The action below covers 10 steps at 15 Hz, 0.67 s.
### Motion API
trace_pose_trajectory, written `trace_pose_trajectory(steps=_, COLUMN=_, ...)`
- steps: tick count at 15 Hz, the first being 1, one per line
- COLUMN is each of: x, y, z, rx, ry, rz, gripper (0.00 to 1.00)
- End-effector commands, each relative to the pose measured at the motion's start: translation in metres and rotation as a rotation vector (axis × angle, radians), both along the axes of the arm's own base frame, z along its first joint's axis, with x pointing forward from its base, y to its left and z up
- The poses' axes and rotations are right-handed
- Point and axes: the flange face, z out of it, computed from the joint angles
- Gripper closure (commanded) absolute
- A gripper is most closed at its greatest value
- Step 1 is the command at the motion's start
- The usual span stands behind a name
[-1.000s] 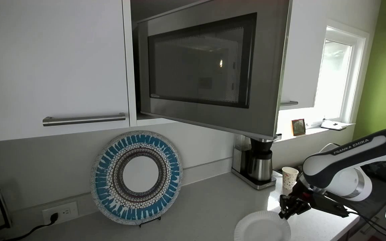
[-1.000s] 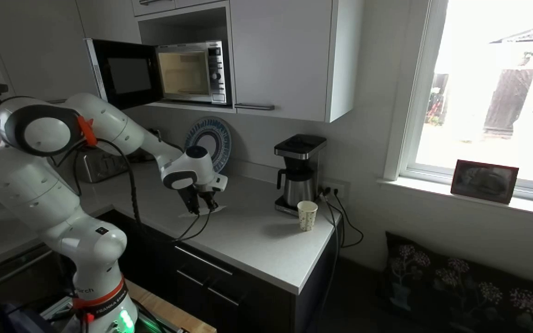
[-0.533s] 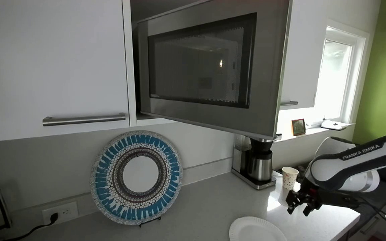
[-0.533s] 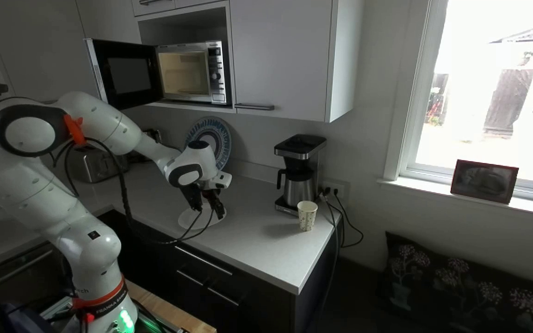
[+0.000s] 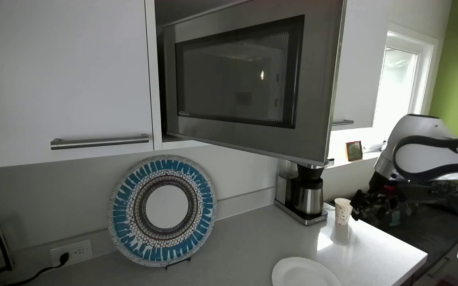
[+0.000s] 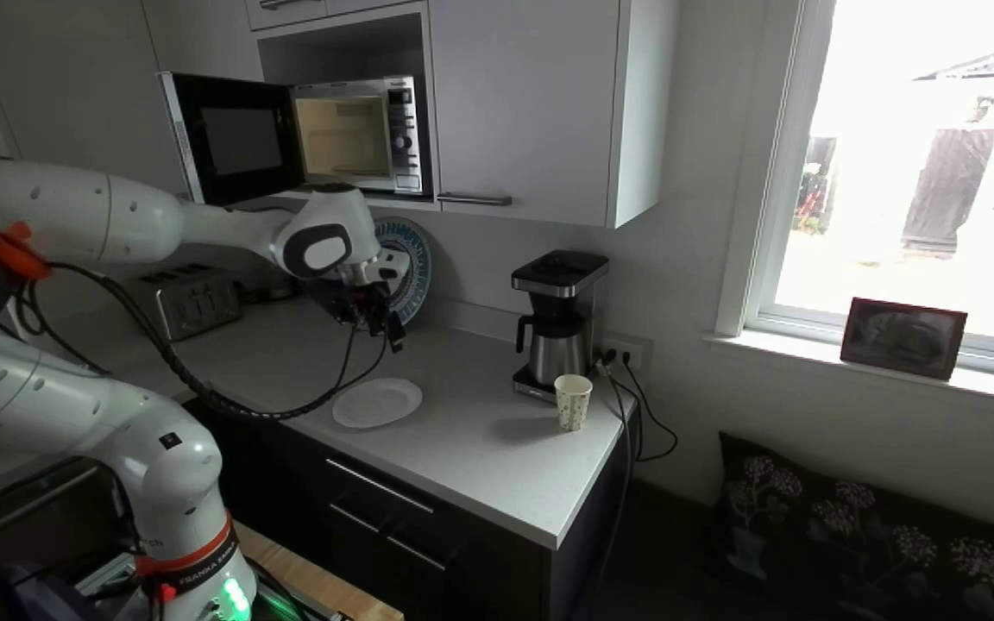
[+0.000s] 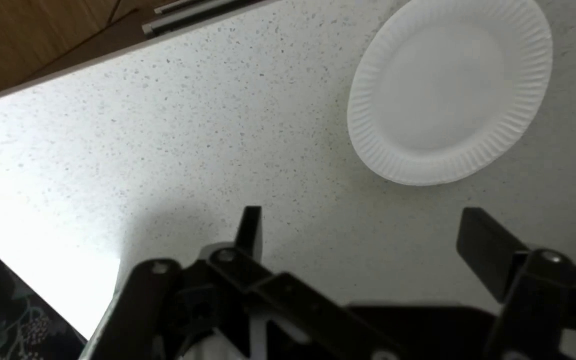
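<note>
My gripper (image 7: 363,217) stands open in the wrist view, its fingers (image 7: 488,250) far apart and nothing between them. A white paper plate (image 7: 443,100) with a ridged rim lies flat on the counter, just beyond the fingertips in that view and touching neither. In an exterior view the gripper (image 6: 379,331) hangs well above the counter, over the far side of the plate (image 6: 376,403). From another angle the gripper (image 5: 368,208) appears raised beside a patterned paper cup (image 5: 343,210), while the plate (image 5: 302,274) is cut off by the lower picture edge.
A microwave (image 6: 346,134) above the counter has its door (image 6: 234,142) swung wide, near the arm. A coffee maker (image 6: 556,328) stands at the wall behind the cup (image 6: 573,402). A toaster (image 6: 195,302) and a round blue-and-white decorative disc (image 5: 125,210) are against the backsplash.
The gripper, closed at the plate's edge a second ago, has opened and let go. The plate has settled flat on the counter. The arm has risen away from it.
</note>
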Motion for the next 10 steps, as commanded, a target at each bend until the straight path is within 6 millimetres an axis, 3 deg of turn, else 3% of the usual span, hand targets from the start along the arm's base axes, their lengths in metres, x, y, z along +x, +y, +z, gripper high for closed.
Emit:
trace_pose_trajectory(steps=1, x=-0.007, y=0.023, z=0.048, rx=-0.023, ry=-0.030, rz=0.045, gripper=0.00)
trace_pose_trajectory(steps=6, x=-0.004, y=0.062, z=0.092, rx=0.019, ry=-0.085, rz=0.184, gripper=0.00)
trace_pose_trajectory(steps=7, x=-0.003, y=0.050, z=0.084, rx=-0.011, ry=-0.091, rz=0.131, gripper=0.00)
trace_pose_trajectory(steps=10, x=-0.002, y=0.062, z=0.093, rx=-0.001, ry=-0.101, rz=0.165, gripper=0.00)
